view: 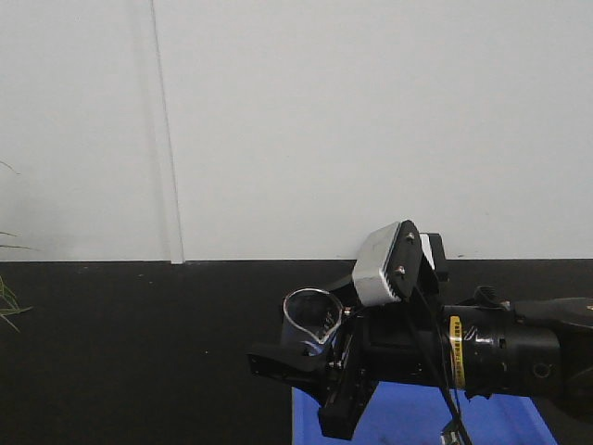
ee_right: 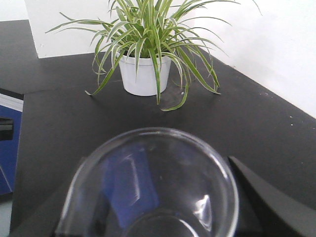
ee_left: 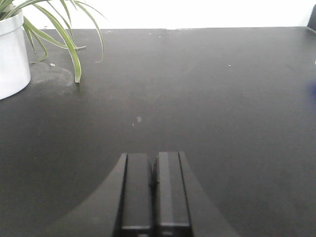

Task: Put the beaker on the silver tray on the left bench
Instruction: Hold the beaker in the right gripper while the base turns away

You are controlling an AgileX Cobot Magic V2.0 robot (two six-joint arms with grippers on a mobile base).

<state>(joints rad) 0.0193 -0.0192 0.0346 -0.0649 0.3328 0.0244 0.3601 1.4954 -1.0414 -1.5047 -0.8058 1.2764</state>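
The small clear glass beaker [view: 310, 320] sits between the fingers of my right gripper [view: 306, 348], held in the air over the black bench [view: 139, 352]. In the right wrist view the beaker's rim [ee_right: 153, 182] fills the lower frame, with one dark finger [ee_right: 266, 202] at its right side. My left gripper [ee_left: 153, 170] is shut and empty, its two fingers pressed together low over the bare black worktop [ee_left: 197, 89]. The silver tray is out of view.
A bright blue tray [view: 417, 417] lies under the right arm. A spider plant in a white pot [ee_right: 145, 74] stands on the bench ahead of the beaker; it also shows in the left wrist view [ee_left: 12, 54]. A white wall [view: 371, 120] backs the bench.
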